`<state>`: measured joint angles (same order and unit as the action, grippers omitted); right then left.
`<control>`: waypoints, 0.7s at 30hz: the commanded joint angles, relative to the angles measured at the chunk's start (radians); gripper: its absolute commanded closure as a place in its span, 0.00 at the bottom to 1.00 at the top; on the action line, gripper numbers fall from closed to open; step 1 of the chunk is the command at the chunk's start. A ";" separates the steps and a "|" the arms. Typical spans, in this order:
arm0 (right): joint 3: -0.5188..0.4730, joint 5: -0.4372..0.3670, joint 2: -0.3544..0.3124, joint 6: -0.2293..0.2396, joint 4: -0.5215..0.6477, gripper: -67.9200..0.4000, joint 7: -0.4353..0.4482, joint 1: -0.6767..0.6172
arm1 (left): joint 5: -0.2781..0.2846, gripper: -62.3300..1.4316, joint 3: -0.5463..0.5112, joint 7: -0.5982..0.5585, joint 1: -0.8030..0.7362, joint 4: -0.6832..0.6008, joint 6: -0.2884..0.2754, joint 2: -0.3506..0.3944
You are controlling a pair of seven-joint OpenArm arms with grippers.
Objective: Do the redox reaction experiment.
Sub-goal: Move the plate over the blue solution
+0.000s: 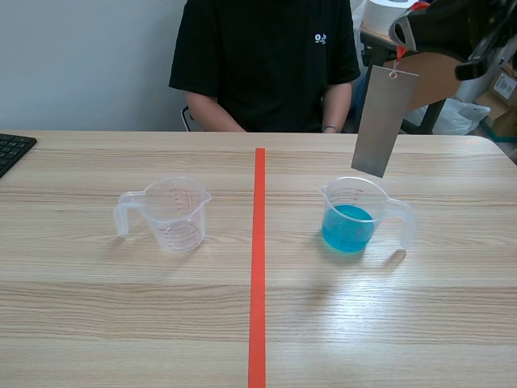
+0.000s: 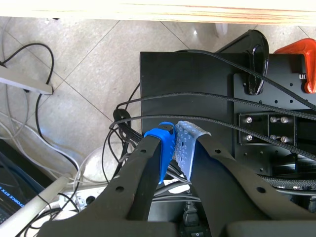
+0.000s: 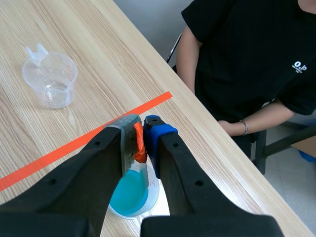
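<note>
Table (image 1: 121, 323): pale wood grain, with an orange-red tape line (image 1: 257, 323) running from the near edge away down the middle
Left gripper (image 2: 174, 133): out of the scene view, hanging below the table edge over the tiled floor (image 2: 74, 64); its two fingers are closed with the blue and grey pads pressed together and nothing between them; black cables (image 2: 207, 118) and a black base lie under it
Empty cup (image 1: 174, 214): a clear measuring cup with red marks, upright on the left of the tape line, handle pointing away from the line
Blue cup (image 1: 349, 226): a matching clear cup on the right of the line, upright, partly filled with blue liquid, handle pointing away from the line
Right gripper (image 3: 142, 129): raised above the blue cup, fingers pinched narrow on an orange tab (image 3: 140, 143)
Metal sheet (image 1: 384, 121): a grey rectangular strip hanging from the tab, slightly tilted, its lower edge just over the blue cup's rim and above the liquid
Person (image 1: 266, 56): seated across the table in a black shirt, forearms down behind the far edge
Keyboard (image 1: 12, 149): black, at the table's far left edge
</note>
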<state>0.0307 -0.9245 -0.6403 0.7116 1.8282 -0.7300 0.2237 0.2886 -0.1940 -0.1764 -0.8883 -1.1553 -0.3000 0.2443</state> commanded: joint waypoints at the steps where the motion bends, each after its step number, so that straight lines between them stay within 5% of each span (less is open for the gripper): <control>1: -0.010 -0.004 -0.032 -0.007 0.003 0.97 0.034 0.020 | 0.006 0.90 -0.006 -0.011 -0.029 -0.013 -0.009 0.009; 21: -0.010 -0.003 -0.074 -0.003 -0.003 0.97 0.101 0.019 | 0.006 0.90 -0.006 -0.018 -0.043 -0.014 -0.019 0.044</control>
<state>0.0311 -0.9241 -0.7013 0.7124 1.8259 -0.6510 0.2207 0.2886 -0.1947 -0.1772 -0.9199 -1.1557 -0.3149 0.2687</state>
